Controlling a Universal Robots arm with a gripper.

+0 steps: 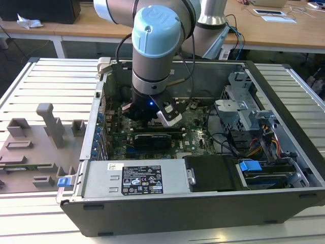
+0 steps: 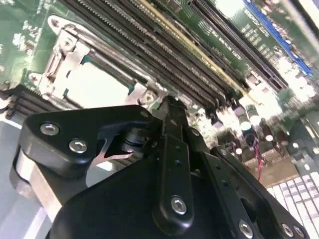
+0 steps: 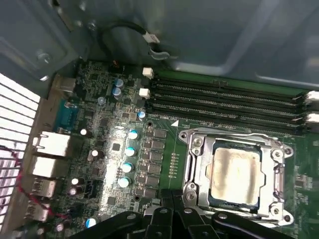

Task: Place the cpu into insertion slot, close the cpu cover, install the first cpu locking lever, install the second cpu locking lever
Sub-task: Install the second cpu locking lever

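The cpu (image 3: 236, 175) lies seated in the insertion slot (image 3: 217, 200), with the cpu cover (image 3: 199, 149) closed flat around it, in the first wrist view. The gripper (image 2: 172, 107) hovers just beside the socket, clenched with nothing between its fingers, inside the open computer case (image 1: 203, 213).

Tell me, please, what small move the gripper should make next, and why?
Probably a short descent toward the edge of the cover. The chip already sits in the socket with the cover down over it, and the shut gripper hangs just beside that frame, apparently not yet touching it.
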